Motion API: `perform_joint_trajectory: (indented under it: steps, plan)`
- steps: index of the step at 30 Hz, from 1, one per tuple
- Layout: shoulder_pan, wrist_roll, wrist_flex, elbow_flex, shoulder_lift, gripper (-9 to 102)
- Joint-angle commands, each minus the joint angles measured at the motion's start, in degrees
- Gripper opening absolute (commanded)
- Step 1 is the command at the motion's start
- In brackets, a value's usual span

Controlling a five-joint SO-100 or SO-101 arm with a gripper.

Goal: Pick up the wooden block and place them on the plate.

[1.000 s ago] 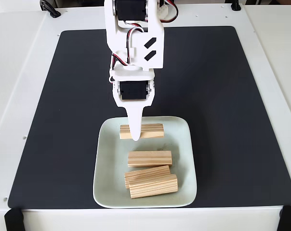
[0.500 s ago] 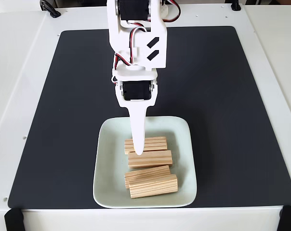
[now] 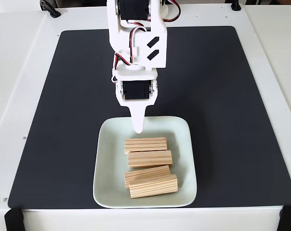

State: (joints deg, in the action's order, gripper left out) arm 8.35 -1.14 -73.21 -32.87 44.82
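Four wooden blocks [image 3: 145, 145] lie on plate [image 3: 107, 159] just below claw [image 3: 138, 126], none gripped; claw tip over plate's far edge, opening can't tell.

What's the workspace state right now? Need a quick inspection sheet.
Surface: black mat on a white table; bare around the plate.
Job's things: four wooden blocks on the plate, lying flat in a column. Top block lies next to the second; the third and fourth lie tilted, pressed together.
Clutter: nothing seen.
Tool: tool hangs over the plate's far edge, above the top block, holding nothing; open or shut cannot be told from this angle.
Cables: red, black and white wires run along the arm.
Surroundings: black clamps at the near table corners; dark fittings at the far edge.
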Motion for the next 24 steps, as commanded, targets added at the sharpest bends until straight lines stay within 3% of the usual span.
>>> perform_joint_trajectory:
  steps: [1,7,13,18,24]
  plan:
    - [0.18,0.44,0.44,1.67,4.31,-1]
    - [0.18,0.44,0.88,-3.52,6.24,-1]
    - [1.67,0.44,1.41,-17.84,18.63,-1]
    - [3.34,0.53,10.37,-35.95,33.93,-1]
    - [4.39,0.53,26.89,-59.24,54.32,-1]
